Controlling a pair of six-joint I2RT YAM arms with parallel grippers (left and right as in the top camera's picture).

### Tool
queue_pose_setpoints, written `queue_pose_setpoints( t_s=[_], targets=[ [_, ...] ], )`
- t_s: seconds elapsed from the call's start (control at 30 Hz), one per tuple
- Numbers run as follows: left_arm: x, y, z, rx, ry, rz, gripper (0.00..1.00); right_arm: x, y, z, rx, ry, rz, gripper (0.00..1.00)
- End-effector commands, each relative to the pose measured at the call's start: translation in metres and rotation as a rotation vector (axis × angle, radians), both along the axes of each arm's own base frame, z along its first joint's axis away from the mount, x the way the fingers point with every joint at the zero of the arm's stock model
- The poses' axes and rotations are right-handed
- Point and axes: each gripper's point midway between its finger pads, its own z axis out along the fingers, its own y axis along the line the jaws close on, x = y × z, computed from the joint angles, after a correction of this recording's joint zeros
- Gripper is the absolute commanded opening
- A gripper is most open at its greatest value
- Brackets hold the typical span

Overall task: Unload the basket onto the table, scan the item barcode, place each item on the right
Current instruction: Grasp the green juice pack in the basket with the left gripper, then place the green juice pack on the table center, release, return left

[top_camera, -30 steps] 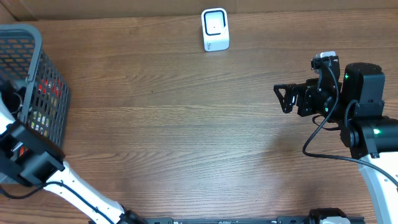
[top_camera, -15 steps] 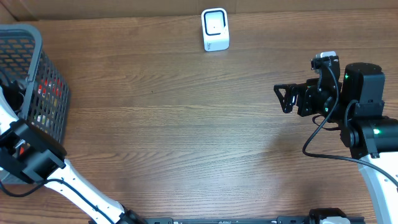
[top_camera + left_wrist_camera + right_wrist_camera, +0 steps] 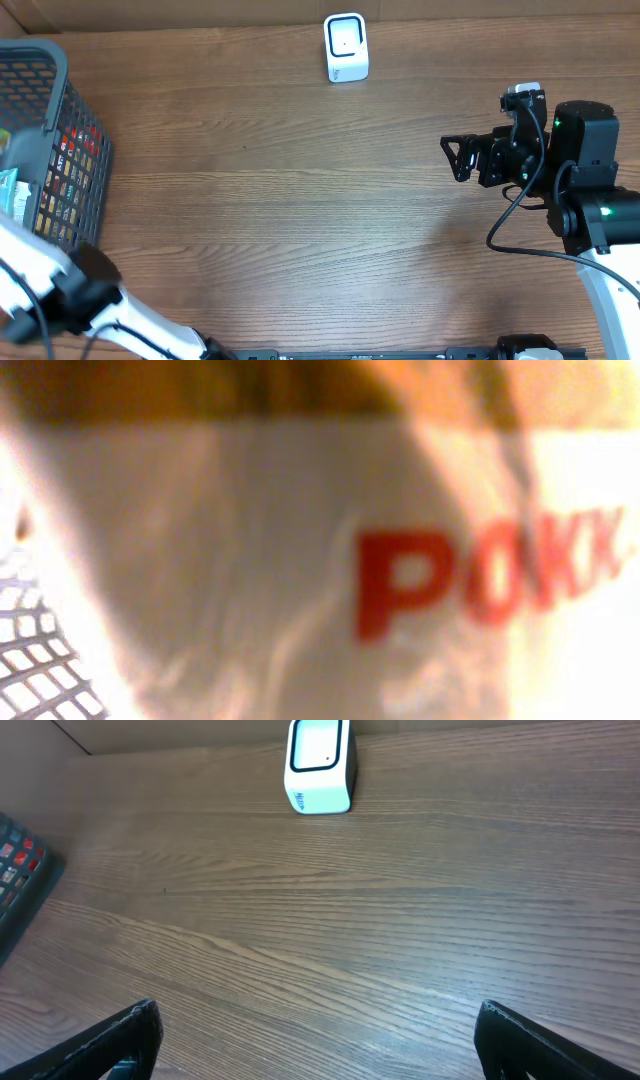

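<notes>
The packet point(image 3: 300, 560) fills almost the whole left wrist view. It is a white, smooth, slightly glossy wrapper with soft folds and big red letters, "POKK" as far as they can be read, and all is blurred because it is very near to the camera. A piece of grey mesh shows at the lower left corner of that view, so the packet is just beside the basket point(image 3: 62, 75). This is a grey plastic basket with a rounded rim, standing at the left edge of the worktop point(image 3: 300, 210). Red and yellow goods show through its grid.

The left pincer is closed, but its fingers are hidden, so I cannot tell if it grips the packet. The right pincer point(image 3: 452, 158) is wide open, its black fingers above the right side of the worktop.

The worktop is brown wood with a long grain. The scanner point(image 3: 346, 46), a small white box with rounded corners, stands upright at the far edge. Between it, the basket and the right pincer lies a broad open stretch of wood.
</notes>
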Motion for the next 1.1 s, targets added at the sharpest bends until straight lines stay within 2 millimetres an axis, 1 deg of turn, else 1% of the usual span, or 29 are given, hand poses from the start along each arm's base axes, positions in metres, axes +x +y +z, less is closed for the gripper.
queue_pose_setpoints(
  t_s=[0.0, 0.07, 0.13, 0.2, 0.27, 0.4, 0.43, 0.53, 0.57, 0.7, 0.73, 0.77, 0.8, 0.83, 0.87, 0.93, 1.0, 1.03, 1.07],
  targets=[
    [0.002, -0.065, 0.056, 0.04, -0.14, -0.124, 0.04, 0.002, 0.0, 0.012, 0.001, -0.034, -0.004, 1.0],
    [0.008, -0.092, 0.057, 0.029, -0.134, -0.19, 0.04, 0.002, 0.0, 0.012, 0.0, -0.033, -0.004, 1.0],
    [0.021, -0.122, 0.052, 0.011, -0.116, -0.275, 0.04, 0.002, 0.0, 0.012, 0.0, -0.033, -0.004, 1.0],
    [0.036, -0.153, 0.04, -0.014, -0.081, -0.364, 0.04, 0.002, 0.0, 0.012, 0.0, -0.034, -0.004, 1.0],
    [0.049, -0.184, 0.024, -0.044, -0.033, -0.451, 0.04, 0.002, 0.0, 0.012, 0.0, -0.034, -0.004, 1.0],
    [0.07, -0.248, -0.024, -0.113, 0.111, -0.612, 0.04, 0.002, 0.0, 0.012, 0.0, -0.034, -0.004, 1.0],
    [0.073, -0.26, -0.036, -0.127, 0.146, -0.643, 0.04, 0.002, 0.0, 0.012, 0.0, -0.034, -0.004, 1.0],
    [0.079, -0.299, -0.082, -0.177, 0.282, -0.721, 0.04, 0.002, 0.0, 0.012, 0.0, -0.034, -0.004, 1.0],
    [0.078, -0.311, -0.102, -0.194, 0.346, -0.733, 0.04, 0.002, 0.0, 0.012, 0.0, -0.034, -0.004, 1.0],
    [0.077, -0.345, -0.168, -0.224, 0.511, -0.747, 0.04, 0.002, 0.0, 0.012, 0.0, -0.034, -0.004, 1.0],
    [0.077, -0.352, -0.182, -0.23, 0.535, -0.749, 0.04, 0.002, 0.0, 0.012, 0.0, -0.034, -0.004, 1.0],
    [0.078, -0.362, -0.201, -0.239, 0.559, -0.755, 0.04, 0.002, 0.0, 0.012, 0.0, -0.033, -0.004, 1.0],
    [0.078, -0.37, -0.216, -0.245, 0.573, -0.758, 0.05, 0.002, 0.0, 0.012, 0.0, -0.032, -0.004, 1.0],
    [0.079, -0.377, -0.226, -0.25, 0.577, -0.764, 0.04, 0.002, 0.0, 0.011, 0.0, -0.031, -0.004, 1.0],
    [0.078, -0.387, -0.244, -0.253, 0.586, -0.765, 0.04, 0.003, 0.0, 0.01, 0.0, -0.026, -0.004, 1.0],
    [0.076, -0.399, -0.262, -0.257, 0.592, -0.761, 0.05, 0.004, 0.0, 0.008, -0.001, -0.018, -0.004, 1.0],
    [0.072, -0.409, -0.274, -0.257, 0.598, -0.764, 0.04, 0.005, 0.0, 0.004, -0.001, -0.005, -0.004, 1.0],
    [0.07, -0.414, -0.279, -0.255, 0.602, -0.769, 0.06, 0.005, 0.0, 0.003, -0.002, -0.001, -0.004, 1.0],
    [0.068, -0.418, -0.282, -0.254, 0.606, -0.774, 0.1, 0.006, 0.0, 0.0, -0.002, 0.009, -0.004, 1.0]
  ],
)
